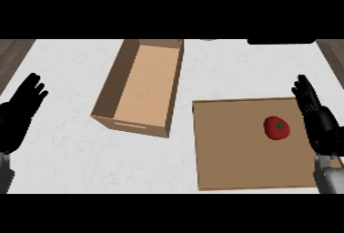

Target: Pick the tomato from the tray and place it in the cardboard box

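The tomato lies on the tray, right hand spread beside it; left hand spread at left; cardboard box between.

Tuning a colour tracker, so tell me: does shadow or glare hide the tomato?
Head view: the tomato is evenly lit, plain red against the tan tray, no glare or shadow across it; head view again, the clearest shading is the darker inner left wall of the cardboard box.
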You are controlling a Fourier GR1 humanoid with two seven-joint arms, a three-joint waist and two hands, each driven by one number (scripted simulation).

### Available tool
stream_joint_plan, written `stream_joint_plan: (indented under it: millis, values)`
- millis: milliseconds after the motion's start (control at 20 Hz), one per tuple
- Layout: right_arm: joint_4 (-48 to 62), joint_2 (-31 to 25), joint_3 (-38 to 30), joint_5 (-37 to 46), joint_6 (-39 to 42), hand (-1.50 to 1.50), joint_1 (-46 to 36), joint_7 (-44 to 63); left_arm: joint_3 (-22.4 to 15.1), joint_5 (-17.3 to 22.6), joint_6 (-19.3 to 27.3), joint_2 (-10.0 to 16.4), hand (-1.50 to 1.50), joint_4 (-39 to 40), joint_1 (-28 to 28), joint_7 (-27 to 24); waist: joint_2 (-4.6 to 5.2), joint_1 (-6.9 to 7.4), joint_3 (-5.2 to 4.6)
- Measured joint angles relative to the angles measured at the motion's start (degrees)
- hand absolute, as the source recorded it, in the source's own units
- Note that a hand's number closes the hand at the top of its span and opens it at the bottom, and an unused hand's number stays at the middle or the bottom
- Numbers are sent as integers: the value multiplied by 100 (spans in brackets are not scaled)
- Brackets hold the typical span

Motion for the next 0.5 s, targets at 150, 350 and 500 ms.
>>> stream_joint_plan:
  millis: [150, 350, 500]
  values:
    - [211, -166, -92, -469, 775, -150, -24, -226, -20, -364, 139, 140, 0, 51, 53, -47, -8, -11, -76]
    - [232, -619, 50, -720, 1882, -150, -317, -472, -129, -998, 425, 354, 0, 209, 158, -206, -18, 87, -137]
    - [164, -1315, 413, 275, 2165, -150, -319, -1157, -226, -1270, 532, 405, 0, 310, 233, -276, 7, 109, -150]
